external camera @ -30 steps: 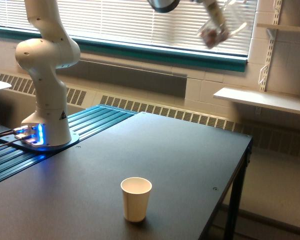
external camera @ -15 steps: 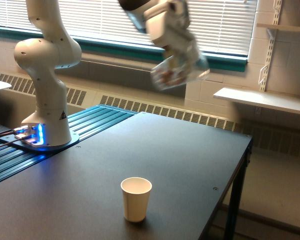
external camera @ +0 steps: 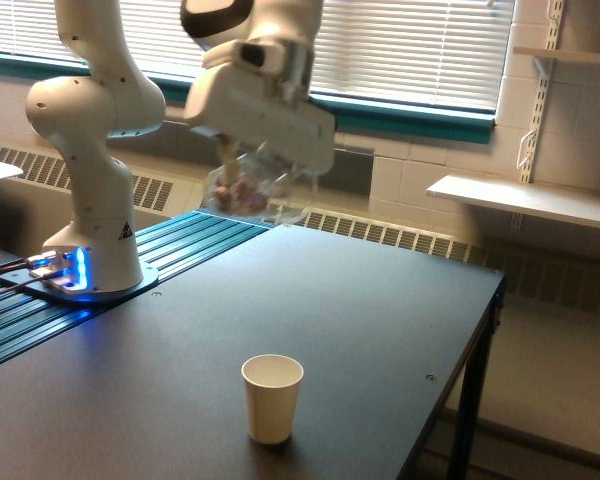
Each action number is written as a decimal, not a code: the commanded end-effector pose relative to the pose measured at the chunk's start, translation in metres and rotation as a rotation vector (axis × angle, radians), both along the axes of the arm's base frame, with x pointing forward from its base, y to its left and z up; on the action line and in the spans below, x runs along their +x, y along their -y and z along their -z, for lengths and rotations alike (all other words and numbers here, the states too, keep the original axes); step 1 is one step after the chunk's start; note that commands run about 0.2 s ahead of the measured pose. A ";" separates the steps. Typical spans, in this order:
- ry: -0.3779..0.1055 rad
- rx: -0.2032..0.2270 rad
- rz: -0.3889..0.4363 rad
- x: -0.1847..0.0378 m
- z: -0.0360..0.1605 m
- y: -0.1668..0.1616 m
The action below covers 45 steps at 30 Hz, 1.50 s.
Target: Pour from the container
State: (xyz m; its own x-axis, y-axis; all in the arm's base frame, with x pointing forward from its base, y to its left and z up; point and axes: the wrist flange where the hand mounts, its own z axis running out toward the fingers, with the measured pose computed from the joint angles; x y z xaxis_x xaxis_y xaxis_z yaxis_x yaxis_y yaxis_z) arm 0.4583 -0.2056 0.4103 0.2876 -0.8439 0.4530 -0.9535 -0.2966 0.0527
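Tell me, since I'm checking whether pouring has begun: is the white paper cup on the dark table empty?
Empty as far as visible: the white paper cup stands upright, its inside plain white. Its bottom is hidden.

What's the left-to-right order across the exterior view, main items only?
Robot base → clear container held under the gripper → white paper cup → wall shelf.
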 end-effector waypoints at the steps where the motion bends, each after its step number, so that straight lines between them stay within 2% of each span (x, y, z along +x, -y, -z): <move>1: -0.096 -0.002 0.069 0.004 0.031 0.008; 5: -0.140 -0.013 0.080 0.010 0.042 0.011; 8: -0.152 -0.006 0.087 0.015 0.048 0.012; 14: -0.208 0.019 0.074 0.019 0.071 0.007; 20: -0.264 0.071 0.082 0.020 0.091 0.003; 26: -0.318 0.092 0.082 0.026 0.103 -0.007; 28: -0.334 0.117 0.079 0.030 0.108 -0.011; 32: -0.379 0.153 0.038 0.036 0.118 -0.022; 34: -0.387 0.171 0.034 0.038 0.121 -0.024; 37: -0.387 0.172 0.034 0.041 0.123 -0.023; 39: -0.408 0.208 0.056 0.041 0.125 -0.023; 45: -0.426 0.226 0.061 0.045 0.130 -0.023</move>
State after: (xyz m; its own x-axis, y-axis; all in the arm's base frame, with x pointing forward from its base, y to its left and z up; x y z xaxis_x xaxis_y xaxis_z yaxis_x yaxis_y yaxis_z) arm 0.4994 -0.1806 0.2783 0.3278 -0.9351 0.1345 -0.8912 -0.2587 0.3727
